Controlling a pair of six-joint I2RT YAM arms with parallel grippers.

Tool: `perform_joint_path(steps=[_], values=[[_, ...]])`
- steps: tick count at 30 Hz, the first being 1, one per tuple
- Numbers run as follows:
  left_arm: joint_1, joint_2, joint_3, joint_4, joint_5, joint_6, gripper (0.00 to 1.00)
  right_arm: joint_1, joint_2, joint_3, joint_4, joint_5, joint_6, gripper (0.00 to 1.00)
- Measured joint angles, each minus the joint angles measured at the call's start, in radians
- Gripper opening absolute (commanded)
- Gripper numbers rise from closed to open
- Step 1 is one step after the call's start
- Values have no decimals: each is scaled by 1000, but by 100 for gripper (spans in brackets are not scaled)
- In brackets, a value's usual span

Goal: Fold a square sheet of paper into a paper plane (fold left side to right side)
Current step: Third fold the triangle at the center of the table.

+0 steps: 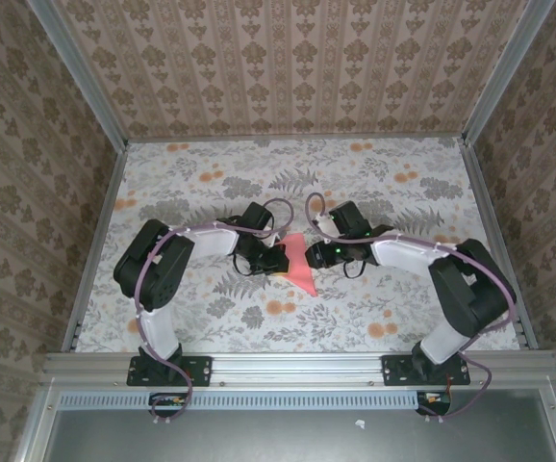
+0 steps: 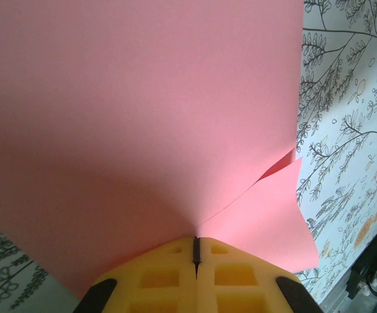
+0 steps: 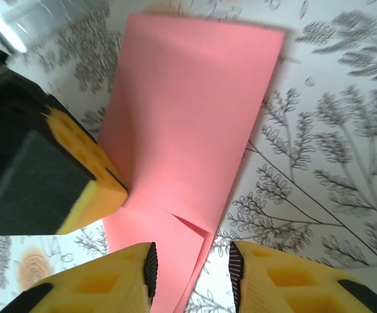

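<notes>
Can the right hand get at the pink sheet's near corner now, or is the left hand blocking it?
Probably yes. The right hand is open, and the pink sheet has its corner lying below and beyond that hand's fingers. The left hand, shut on the sheet's edge, sits off to one side, clear of that corner.

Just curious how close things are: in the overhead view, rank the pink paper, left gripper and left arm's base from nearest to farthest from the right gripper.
1. pink paper, at the tips of the right gripper.
2. left gripper, just across the paper, pinching it.
3. left arm's base, at the near left edge.
</notes>
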Motion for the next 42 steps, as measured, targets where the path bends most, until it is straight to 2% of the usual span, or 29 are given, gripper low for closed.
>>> perform_joint_path(steps=[3, 5, 10, 12, 21, 42], values=[[0, 0, 0, 0, 0, 0, 0, 2, -72, 0, -47, -26, 36, 29], [0, 0, 0, 0, 0, 3, 0, 11, -97, 0, -71, -66, 79, 19], [0, 0, 0, 0, 0, 7, 0, 78, -66, -1, -91, -152, 225, 3], [0, 0, 0, 0, 0, 7, 0, 105, -33, -1, -90, -155, 283, 0], [0, 0, 0, -1, -1, 12, 0, 143, 105, 35, -100, -114, 418, 0], [-1, 1, 10, -16, -12, 34, 0, 143, 161, 72, -170, -48, 420, 0]])
